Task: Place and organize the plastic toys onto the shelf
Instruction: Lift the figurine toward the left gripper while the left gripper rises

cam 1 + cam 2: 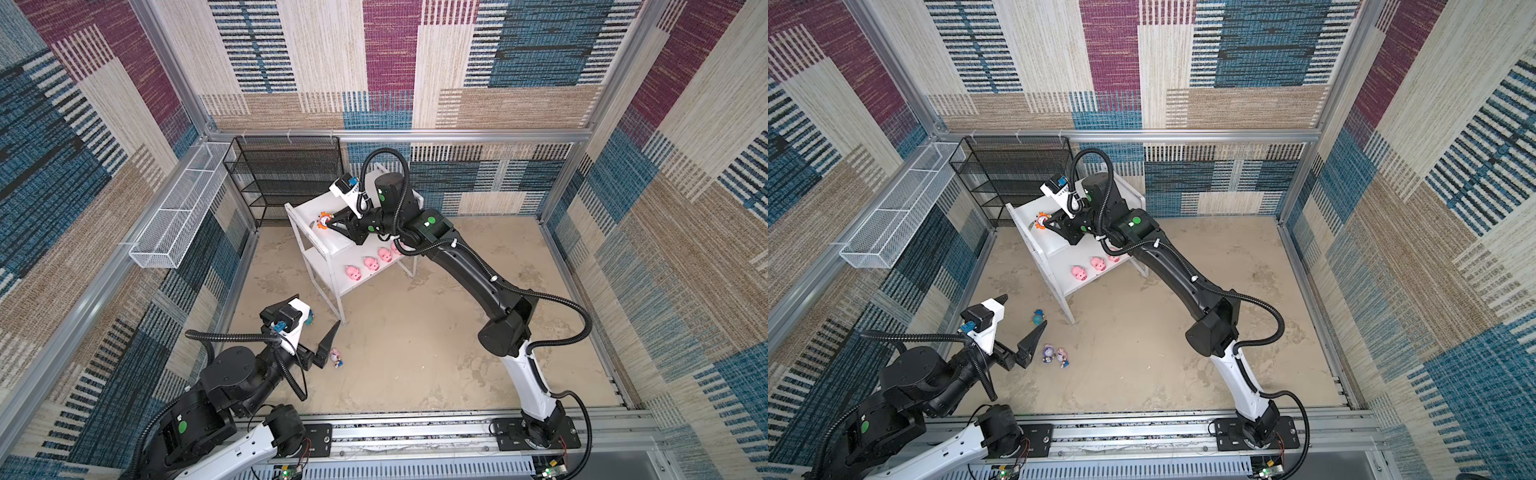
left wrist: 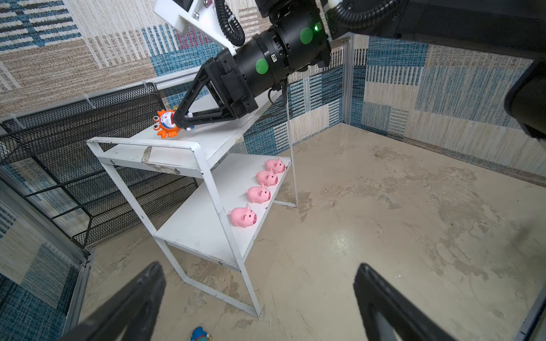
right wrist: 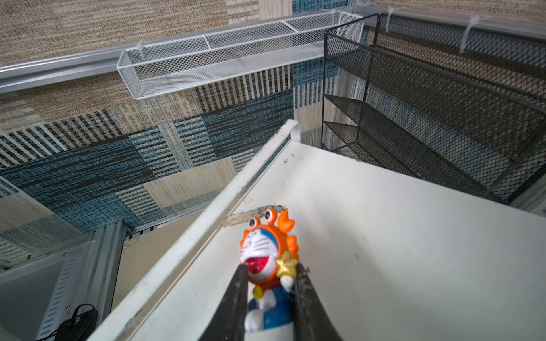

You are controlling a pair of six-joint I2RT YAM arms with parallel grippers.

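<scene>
Top views: my right gripper is clamped on the orange toy at the top board of the shelf; three toys lie on the floor
Left wrist: left gripper empty, jaws wide apart; four pigs in a row on the lower board, glossy, round
Right wrist: toy is hard plastic, I judge light and slippery; best hold is the narrow body under the big head; board flat, painted, scuffed
</scene>
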